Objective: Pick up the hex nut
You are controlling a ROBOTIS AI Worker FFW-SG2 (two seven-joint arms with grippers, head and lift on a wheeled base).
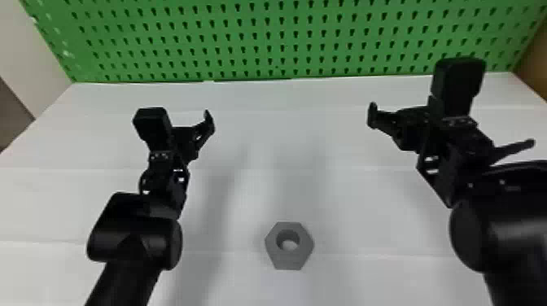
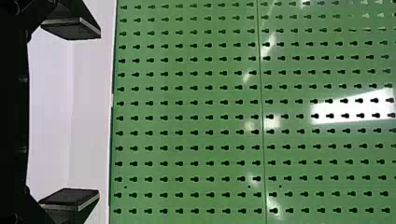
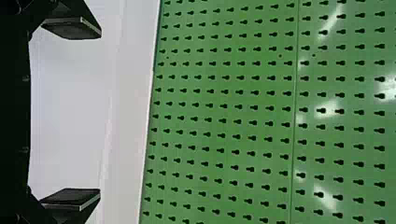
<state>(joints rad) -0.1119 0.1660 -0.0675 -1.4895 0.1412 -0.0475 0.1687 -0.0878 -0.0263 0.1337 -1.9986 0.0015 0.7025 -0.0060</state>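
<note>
Our left arm (image 1: 136, 244) and right arm (image 1: 515, 244) lie nearest, either side of the nut (image 1: 289, 261), probably leaving both grippers a way to it. It rests flat at six o'clock on the table (image 1: 350, 203), its broad face likely keeping it steady. Left gripper (image 2: 99, 113), near eleven o'clock from it, and right gripper (image 3: 100, 113), near two, have fingers spread, perhaps for grasping. We count one nut, two arms, two grippers, four fingers.
</note>
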